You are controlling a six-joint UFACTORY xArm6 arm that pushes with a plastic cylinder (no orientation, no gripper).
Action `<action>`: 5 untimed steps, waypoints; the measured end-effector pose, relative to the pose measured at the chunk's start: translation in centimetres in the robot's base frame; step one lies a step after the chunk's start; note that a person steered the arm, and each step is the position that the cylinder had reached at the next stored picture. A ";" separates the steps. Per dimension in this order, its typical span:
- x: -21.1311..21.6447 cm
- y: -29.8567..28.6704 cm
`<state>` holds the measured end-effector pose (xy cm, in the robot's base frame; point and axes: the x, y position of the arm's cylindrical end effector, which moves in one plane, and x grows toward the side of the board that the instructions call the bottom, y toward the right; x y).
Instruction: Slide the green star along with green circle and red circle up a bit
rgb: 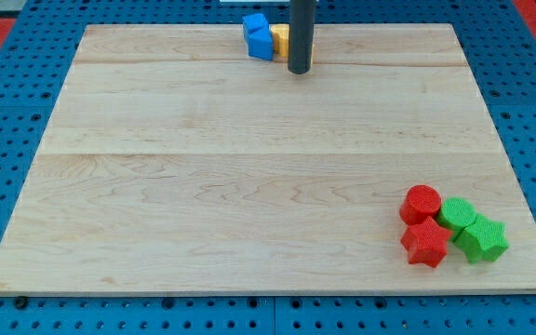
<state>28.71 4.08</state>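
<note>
The green star (483, 240), the green circle (457, 215) and the red circle (422, 203) sit packed together near the board's bottom right corner. A red star (425, 244) lies just below the red circle, touching the group. My tip (299, 71) rests on the board near the view's top middle, far from the group, up and to the left of it.
A blue block (258, 36) and two yellow blocks (280, 41) lie at the board's top edge, just left of my tip, the yellow ones partly hidden behind the rod. The wooden board (249, 177) sits on a blue pegboard surface.
</note>
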 end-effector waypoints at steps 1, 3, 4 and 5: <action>-0.4 0.0; -1.3 0.2; 0.0 7.9; 4.9 15.3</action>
<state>33.62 19.35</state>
